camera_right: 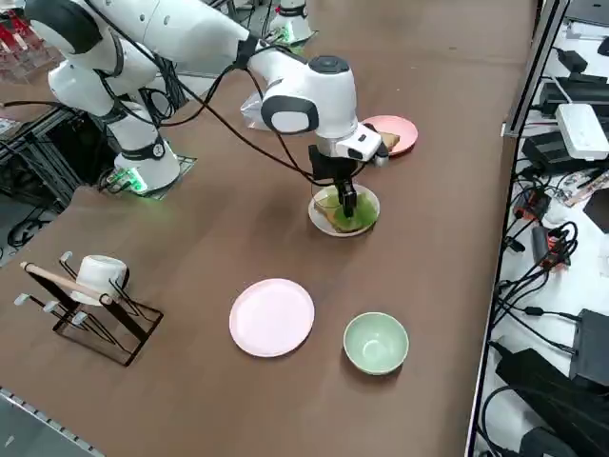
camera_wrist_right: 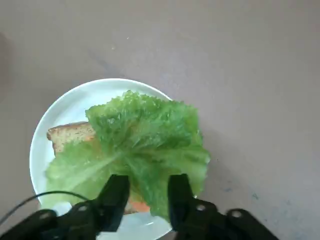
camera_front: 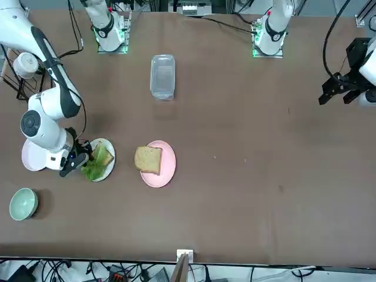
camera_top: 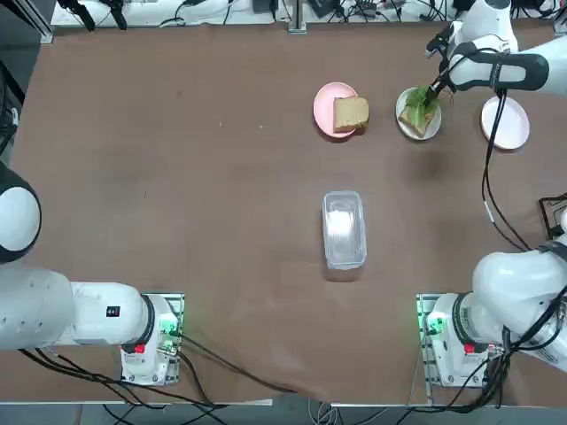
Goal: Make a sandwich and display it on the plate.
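1. Right arm (camera_right: 190, 38): glossy white rounded shells, dark grey bands at the joints.
2. Wrist joint (camera_right: 309, 95): bulbous white housing, grey cap on top.
3. Right gripper (camera_wrist_right: 145, 192): black fingers (matte, blocky), black hand body.
4. Black cables (camera_right: 238, 124) loop along the links.
5. Base (camera_right: 143, 167): white pedestal, green light, silver mounting plate.

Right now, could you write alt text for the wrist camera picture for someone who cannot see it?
A green lettuce leaf lies over a toast slice on a white plate. The robot's right hand is just above it, fingers apart on either side of the leaf's stem end. Brown table surrounds the plate.
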You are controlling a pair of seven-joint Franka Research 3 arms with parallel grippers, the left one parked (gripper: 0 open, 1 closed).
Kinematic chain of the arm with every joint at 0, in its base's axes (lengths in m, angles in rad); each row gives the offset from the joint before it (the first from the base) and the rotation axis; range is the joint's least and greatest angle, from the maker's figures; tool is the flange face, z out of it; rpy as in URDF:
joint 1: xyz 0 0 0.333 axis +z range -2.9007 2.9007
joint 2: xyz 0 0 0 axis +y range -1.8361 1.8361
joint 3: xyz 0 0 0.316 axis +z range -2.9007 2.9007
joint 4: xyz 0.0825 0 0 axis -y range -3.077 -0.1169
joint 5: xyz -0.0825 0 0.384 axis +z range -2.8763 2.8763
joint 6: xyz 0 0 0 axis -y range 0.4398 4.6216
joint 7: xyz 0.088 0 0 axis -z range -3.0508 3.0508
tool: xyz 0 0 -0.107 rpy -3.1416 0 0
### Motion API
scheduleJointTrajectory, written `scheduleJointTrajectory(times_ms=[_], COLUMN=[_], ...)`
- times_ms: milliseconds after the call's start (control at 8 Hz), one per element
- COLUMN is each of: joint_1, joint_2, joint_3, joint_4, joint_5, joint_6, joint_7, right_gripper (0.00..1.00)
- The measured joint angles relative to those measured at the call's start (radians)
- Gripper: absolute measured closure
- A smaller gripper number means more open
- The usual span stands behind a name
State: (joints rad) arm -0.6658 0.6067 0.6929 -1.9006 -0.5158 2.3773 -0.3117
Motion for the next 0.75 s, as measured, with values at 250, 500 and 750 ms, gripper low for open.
scheduleJointTrajectory(times_ms=[250, 500, 750], joint_1=[0.000, 0.000, 0.009], joint_2=[-0.012, -0.050, -0.057], joint_3=[0.000, 0.008, 0.039], joint_4=[0.002, 0.017, 0.067], joint_5=[0.000, 0.002, 0.074], joint_6=[0.000, -0.007, -0.043], joint_7=[0.006, 0.012, 0.021], right_gripper=[0.11, 0.00, 0.00])
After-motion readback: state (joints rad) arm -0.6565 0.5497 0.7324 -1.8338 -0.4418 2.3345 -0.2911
